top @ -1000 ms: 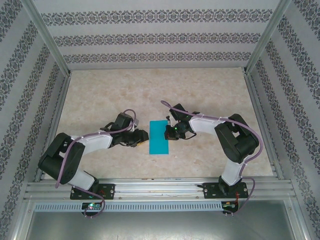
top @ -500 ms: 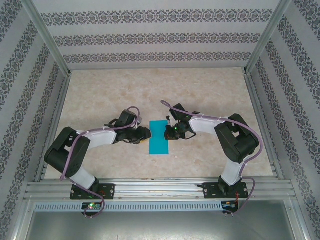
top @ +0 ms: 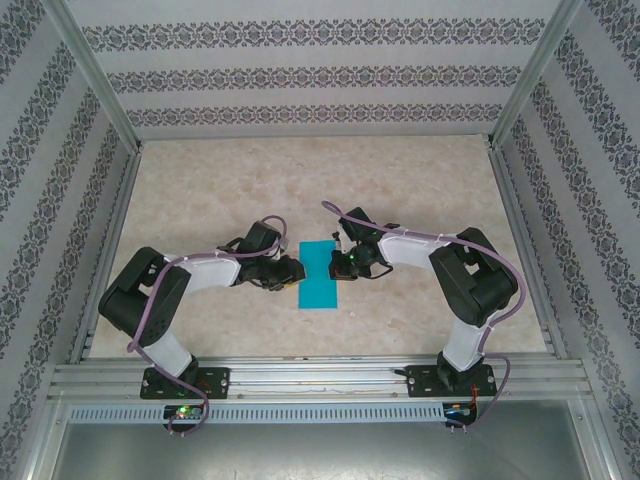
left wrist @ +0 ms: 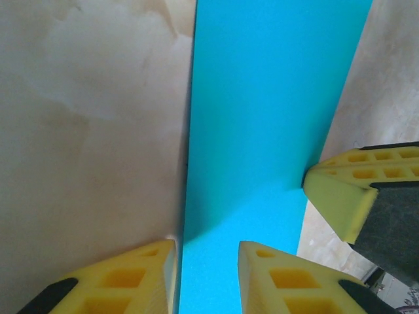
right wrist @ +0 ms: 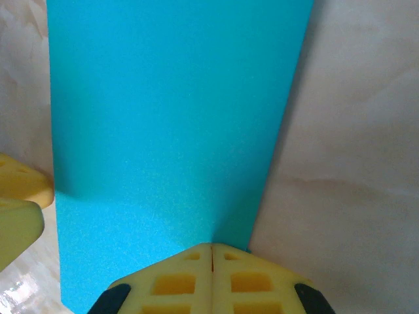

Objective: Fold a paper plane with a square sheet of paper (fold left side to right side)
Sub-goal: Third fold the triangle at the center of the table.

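The square sheet of paper (top: 320,275) lies flat on the table as a narrow teal rectangle, long side running near to far. My left gripper (top: 291,272) sits low at its left edge. In the left wrist view the left gripper (left wrist: 206,261) is open, its yellow fingers (left wrist: 141,278) straddling the left edge of the paper (left wrist: 262,118). My right gripper (top: 340,262) rests on the paper's right edge. In the right wrist view the right gripper (right wrist: 211,252) is shut, fingertips together on top of the paper (right wrist: 163,118) just inside that edge.
The marble-patterned table (top: 300,180) is boxed in by patterned walls on three sides. An aluminium rail (top: 320,375) carrying both arm bases runs along the near edge. Bare tabletop stretches beyond the paper toward the far wall.
My left arm has reached to the right, bringing its gripper up to the paper's left edge, and its jaws have narrowed. The right arm and the paper have stayed put.
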Available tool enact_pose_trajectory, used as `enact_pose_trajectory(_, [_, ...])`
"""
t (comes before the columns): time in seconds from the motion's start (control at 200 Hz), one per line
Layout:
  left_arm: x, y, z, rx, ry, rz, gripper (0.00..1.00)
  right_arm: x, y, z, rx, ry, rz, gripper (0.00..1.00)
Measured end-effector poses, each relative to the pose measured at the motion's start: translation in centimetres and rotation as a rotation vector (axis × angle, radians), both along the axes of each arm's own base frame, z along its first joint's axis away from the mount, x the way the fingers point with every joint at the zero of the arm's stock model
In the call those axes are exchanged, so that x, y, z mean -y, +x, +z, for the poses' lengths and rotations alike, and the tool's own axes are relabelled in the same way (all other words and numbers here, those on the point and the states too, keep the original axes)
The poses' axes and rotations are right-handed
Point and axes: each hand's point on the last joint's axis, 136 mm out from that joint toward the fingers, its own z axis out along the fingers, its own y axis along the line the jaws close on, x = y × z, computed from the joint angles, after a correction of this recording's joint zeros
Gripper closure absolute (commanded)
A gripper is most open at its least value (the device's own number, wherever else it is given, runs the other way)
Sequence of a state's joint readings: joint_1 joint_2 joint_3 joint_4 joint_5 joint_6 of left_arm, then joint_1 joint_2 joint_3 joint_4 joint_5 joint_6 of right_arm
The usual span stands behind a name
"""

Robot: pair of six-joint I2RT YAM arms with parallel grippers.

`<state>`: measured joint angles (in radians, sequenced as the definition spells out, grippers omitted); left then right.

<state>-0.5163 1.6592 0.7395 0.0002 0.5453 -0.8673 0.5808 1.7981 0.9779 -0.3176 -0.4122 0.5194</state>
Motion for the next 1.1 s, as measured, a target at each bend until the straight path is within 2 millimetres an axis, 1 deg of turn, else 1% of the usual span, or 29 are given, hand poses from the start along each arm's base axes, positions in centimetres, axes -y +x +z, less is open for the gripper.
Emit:
enact_pose_trajectory(0.14, [0.1, 0.0, -0.2, -0.014, 0.016, -0.008, 0.69, 0.0, 0.0, 0.0, 0.000, 0.000, 0.000, 1.00])
enact_pose_trajectory(0.32, [0.1, -0.1, -0.2, -0.010, 0.077, -0.027, 0.69, 0.0, 0.0, 0.0, 0.001, 0.001, 0.000, 1.00])
enact_pose_trajectory(0.475, [0.1, -0.1, -0.4, -0.012, 0.101, -0.038, 0.72, 0.0, 0.0, 0.0, 0.001, 0.001, 0.000, 1.00])
enact_pose_trajectory(0.954, [0.3, -0.1, -0.4, -0.022, 0.047, 0.021, 0.72, 0.0, 0.0, 0.0, 0.002, 0.002, 0.000, 1.00])
enact_pose_trajectory(1.104, [1.2, 0.0, 0.2, -0.005, 0.000, 0.011, 0.72, 0.0, 0.0, 0.0, 0.004, 0.003, 0.000, 1.00])
